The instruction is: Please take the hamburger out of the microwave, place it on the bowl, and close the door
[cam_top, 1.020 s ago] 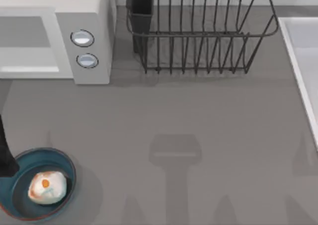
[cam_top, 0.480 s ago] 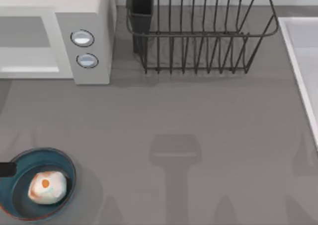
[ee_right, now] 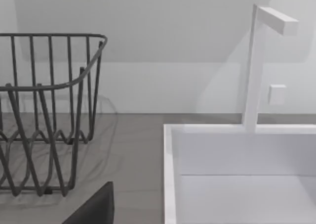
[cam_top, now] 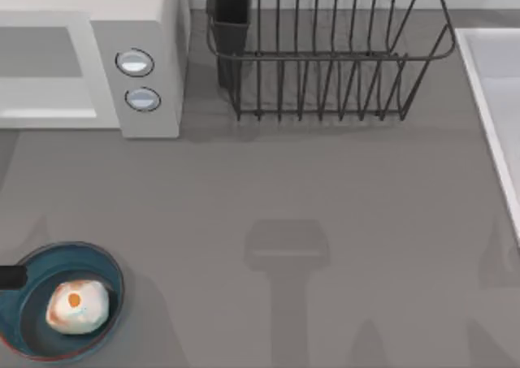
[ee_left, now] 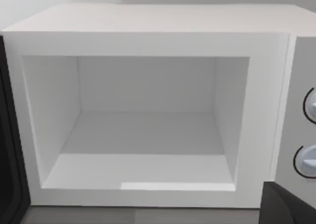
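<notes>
Hamburger (cam_top: pixel 77 307) sits inside bowl (cam_top: pixel 110 264), at table's (cam_top: pixel 325 189) near-left corner. Bowl well apart from microwave (cam_top: pixel 150 35), which stands at far left; two knobs (cam_top: pixel 135 62) on its front panel. Microwave cavity (ee_left: pixel 143 135) open and bare in my left wrist view; dark door edge (ee_left: pixel 10 184) beside it, swung open. My left gripper: small dark piece (cam_top: pixel 10 277) at bowl's left rim; can't tell whether its fingers are open or closed. Dish rack (cam_top: pixel 325 59) right of microwave, sink (ee_right: pixel 237 174) at right edge.
</notes>
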